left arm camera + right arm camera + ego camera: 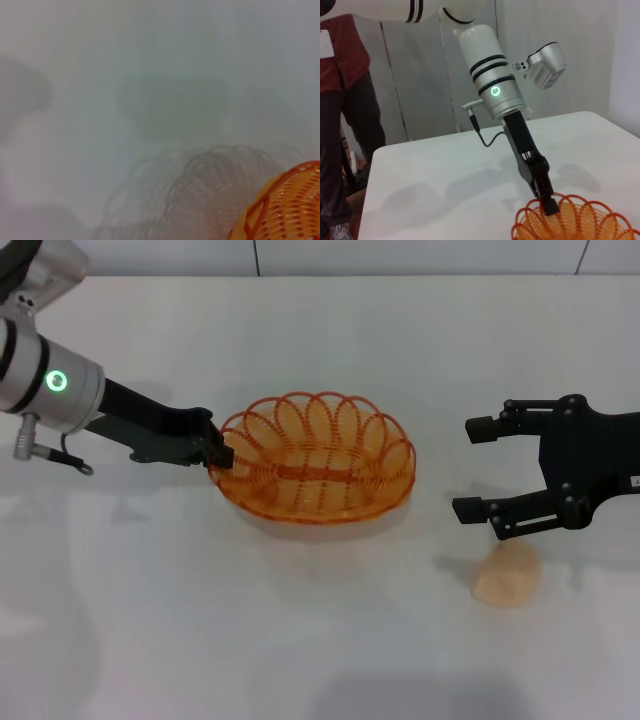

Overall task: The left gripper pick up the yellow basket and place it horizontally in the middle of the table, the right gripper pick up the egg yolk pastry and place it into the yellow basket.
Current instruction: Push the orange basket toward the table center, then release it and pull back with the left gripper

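Note:
The yellow basket [315, 462], an oval orange wire basket with a looped rim, lies lengthwise across the middle of the white table [200, 620]. My left gripper [222, 452] is shut on the basket's left rim. The right wrist view shows the left gripper [549, 205] clamped on that rim [570, 225]. In the left wrist view a corner of the basket [285, 210] shows, with its shadow apart from it. The egg yolk pastry [507, 575], a small pale peach lump, lies at the right front. My right gripper [472, 468] is open and empty, just behind and above the pastry.
A person in a red shirt [340, 75] stands beyond the table's far left corner in the right wrist view. A grey cable [60, 455] hangs from the left arm near the table's left side. White table surface extends in front of the basket.

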You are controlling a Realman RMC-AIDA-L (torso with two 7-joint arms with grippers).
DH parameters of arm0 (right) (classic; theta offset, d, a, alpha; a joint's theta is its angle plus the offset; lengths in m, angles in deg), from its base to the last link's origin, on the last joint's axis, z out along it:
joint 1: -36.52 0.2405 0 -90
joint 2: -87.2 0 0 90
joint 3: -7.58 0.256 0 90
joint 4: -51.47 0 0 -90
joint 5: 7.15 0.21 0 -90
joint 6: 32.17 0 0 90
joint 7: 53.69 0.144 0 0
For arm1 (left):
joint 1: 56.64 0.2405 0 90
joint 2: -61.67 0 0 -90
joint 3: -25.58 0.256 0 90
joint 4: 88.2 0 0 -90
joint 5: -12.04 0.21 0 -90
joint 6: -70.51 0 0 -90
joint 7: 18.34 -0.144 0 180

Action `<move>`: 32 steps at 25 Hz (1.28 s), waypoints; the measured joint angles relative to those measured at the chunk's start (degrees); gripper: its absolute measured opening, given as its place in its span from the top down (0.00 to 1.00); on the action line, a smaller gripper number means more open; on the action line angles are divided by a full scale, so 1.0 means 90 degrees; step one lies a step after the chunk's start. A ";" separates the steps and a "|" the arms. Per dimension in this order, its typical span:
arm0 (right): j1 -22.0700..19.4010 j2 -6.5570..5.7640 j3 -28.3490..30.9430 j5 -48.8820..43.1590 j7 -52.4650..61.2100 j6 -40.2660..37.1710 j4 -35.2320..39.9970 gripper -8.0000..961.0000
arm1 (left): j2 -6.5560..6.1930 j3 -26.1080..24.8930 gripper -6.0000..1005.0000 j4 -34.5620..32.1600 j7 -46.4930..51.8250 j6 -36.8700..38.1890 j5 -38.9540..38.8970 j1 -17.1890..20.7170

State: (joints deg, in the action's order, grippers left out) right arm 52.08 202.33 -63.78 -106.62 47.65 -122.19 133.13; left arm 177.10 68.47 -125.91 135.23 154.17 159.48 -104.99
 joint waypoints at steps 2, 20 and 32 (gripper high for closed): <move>0.0000 0.0000 0.0003 0.0000 0.0000 -0.0016 -0.0001 0.11 | 0.0011 0.0000 0.88 0.0063 -0.0001 -0.0077 0.0003 -0.0043; 0.0000 0.0000 -0.0001 -0.0006 0.0000 -0.0121 0.0014 0.11 | 0.0017 0.0034 0.85 0.0321 0.0196 -0.0224 0.0067 -0.0125; 0.0000 0.0000 -0.0011 -0.0003 0.0000 -0.0214 0.0019 0.11 | 0.0005 0.0080 0.84 0.0420 0.0222 -0.0184 0.0171 -0.0229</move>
State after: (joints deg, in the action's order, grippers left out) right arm 52.08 202.34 -63.88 -106.65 47.65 -124.11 133.30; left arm 177.15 69.19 -122.13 137.23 152.51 161.02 -107.05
